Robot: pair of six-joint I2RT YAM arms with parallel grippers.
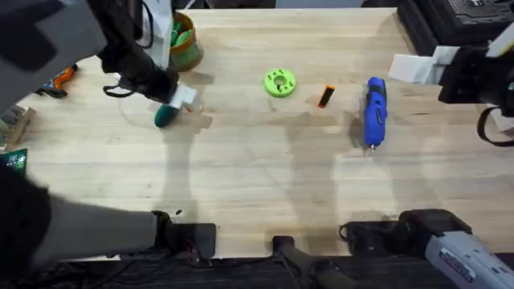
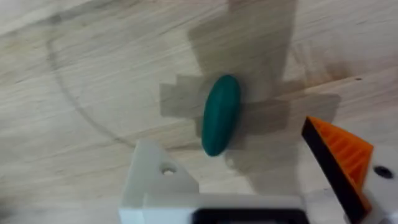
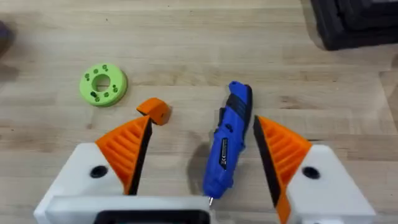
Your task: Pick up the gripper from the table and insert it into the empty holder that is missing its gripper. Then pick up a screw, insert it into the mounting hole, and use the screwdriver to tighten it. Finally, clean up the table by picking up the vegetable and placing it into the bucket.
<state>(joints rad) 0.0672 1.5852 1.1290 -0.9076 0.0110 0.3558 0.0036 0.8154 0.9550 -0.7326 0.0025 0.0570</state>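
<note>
The left pincer (image 2: 249, 186) is held open just above the vegetable (image 2: 221, 114), with one finger on each side, so a grab looks ready. One finger is a bare white holder (image 2: 155, 180) with an empty screw hole; the other carries an orange pad (image 2: 339, 158).

In the overhead view the vegetable (image 1: 165, 117) lies on the worktop (image 1: 257, 185) at about 10 o'clock, and the bucket (image 1: 186, 42) is found near it at 11 o'clock.

The right pincer (image 3: 202, 165) is also kept open, well clear of the screwdriver (image 3: 227, 146). The small orange gripper (image 3: 155, 110) lies between the screwdriver and the green disc (image 3: 103, 85), so it is probably not fitted yet.
</note>
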